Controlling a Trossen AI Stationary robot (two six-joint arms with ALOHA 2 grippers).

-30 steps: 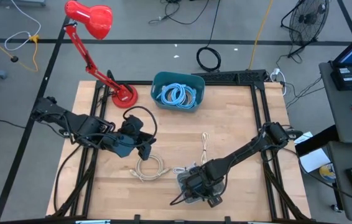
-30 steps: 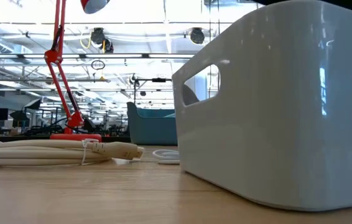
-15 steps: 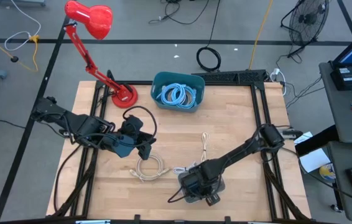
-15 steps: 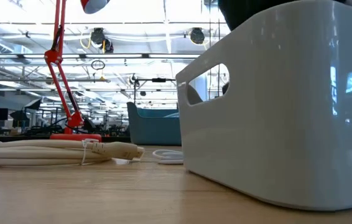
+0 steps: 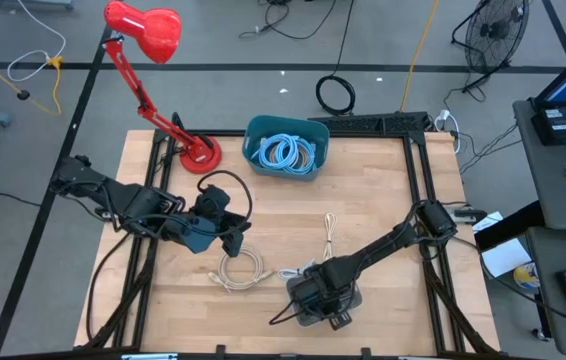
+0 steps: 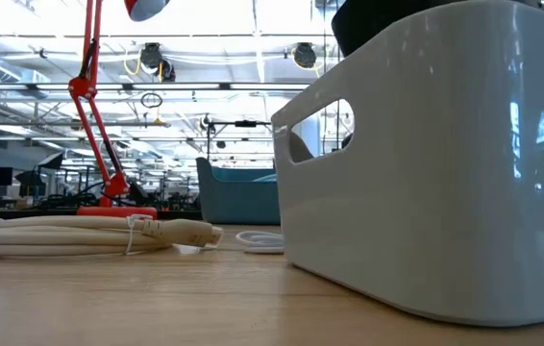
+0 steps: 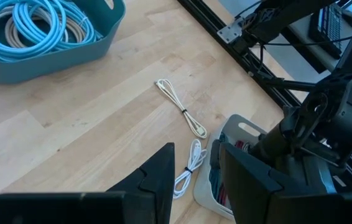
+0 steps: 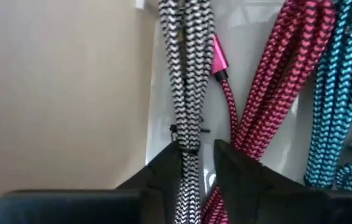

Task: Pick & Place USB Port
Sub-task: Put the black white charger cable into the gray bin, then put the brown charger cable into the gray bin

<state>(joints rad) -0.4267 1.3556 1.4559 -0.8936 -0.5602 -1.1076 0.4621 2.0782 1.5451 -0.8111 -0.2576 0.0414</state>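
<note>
- The right gripper (image 8: pixel 198 165) is down inside the white bin (image 5: pixel 355 297) at the table's front edge, its fingers a small way apart around the black-and-white braided cable (image 8: pixel 185 74), which runs between them; I cannot tell whether they are pinching it.
- Just beside that cable in the bin lie a pink braided cable (image 8: pixel 269 87) and a teal braided cable (image 8: pixel 344 93).
- The left gripper (image 7: pixel 194 180) hovers over the table's left middle, fingers apart and holding nothing.
- I can read no brand, label or writing anywhere.
- On the bare wood lie a coiled beige cable (image 5: pixel 240 270) left of the bin and two thin white cables (image 7: pixel 181 107), (image 7: pixel 188 169) near it.
- The blue bin (image 5: pixel 285 146) of light-blue coils sits at the far edge, with the red lamp (image 5: pixel 153 60) to its left.
- The centre and right side of the table (image 5: pixel 383 190) are open wood.
</note>
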